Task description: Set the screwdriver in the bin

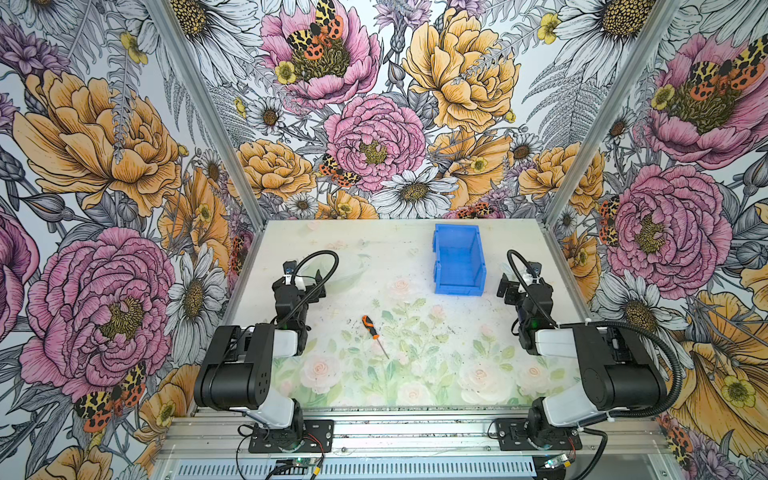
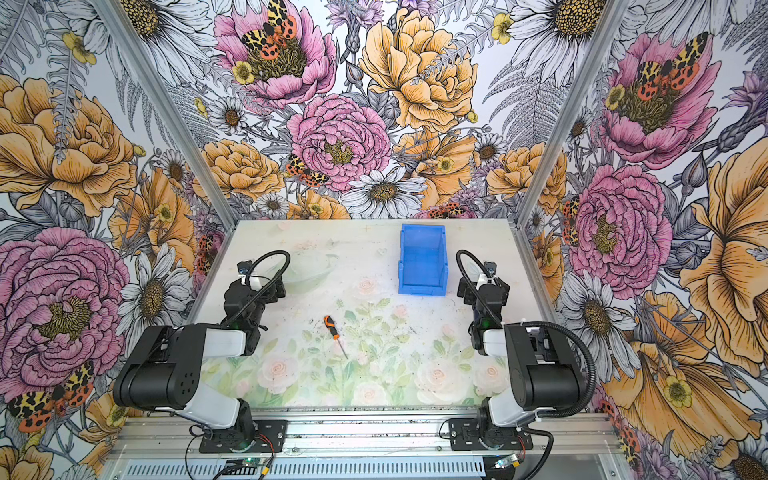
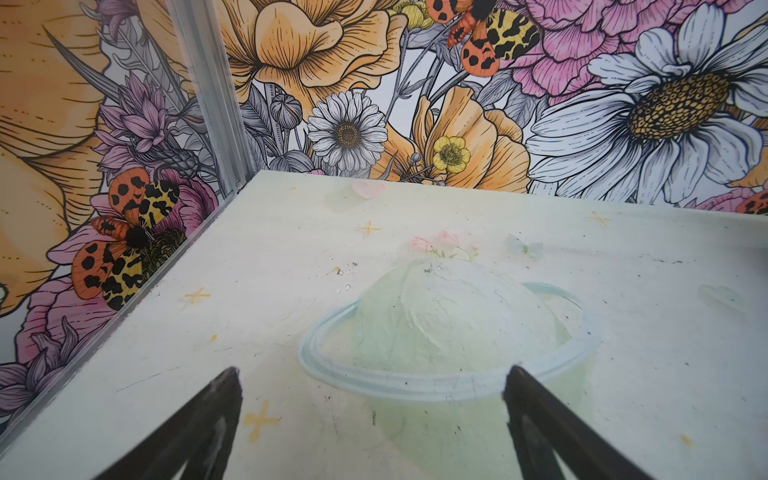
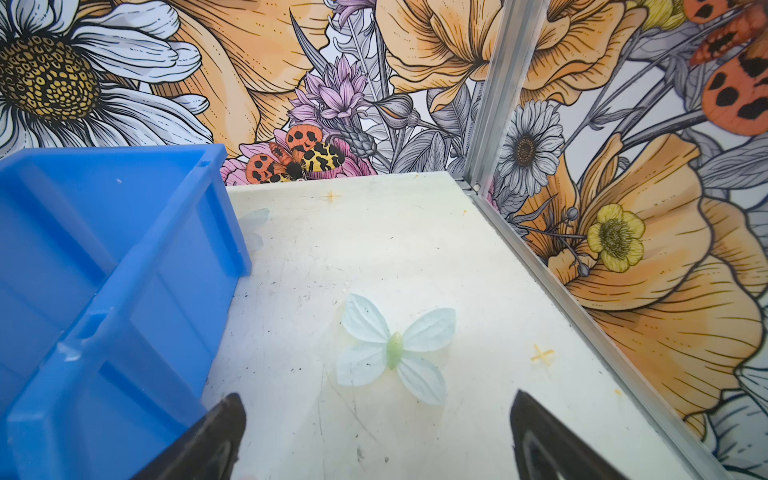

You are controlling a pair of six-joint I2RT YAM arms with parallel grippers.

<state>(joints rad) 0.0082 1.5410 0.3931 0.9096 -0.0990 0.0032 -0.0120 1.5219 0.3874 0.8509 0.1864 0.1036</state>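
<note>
Right gripper (image 4: pixel 377 397), just beside the bright blue rectangular plastic bin (image 1: pixel 459 266), and left gripper (image 3: pixel 372 374) hang low, jaws spread wide, empty; small orange-and-black-handled metal screwdriver (image 1: pixel 374 332) lies between them.

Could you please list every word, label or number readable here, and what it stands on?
No readable text anywhere.
Bright blue plastic bin: no label.
Small orange-and-black-handled screwdriver: no legible marking.
Pale flower-printed table and floral walls: pictures only.
Green circuit board at front rail: too small to read.
</note>
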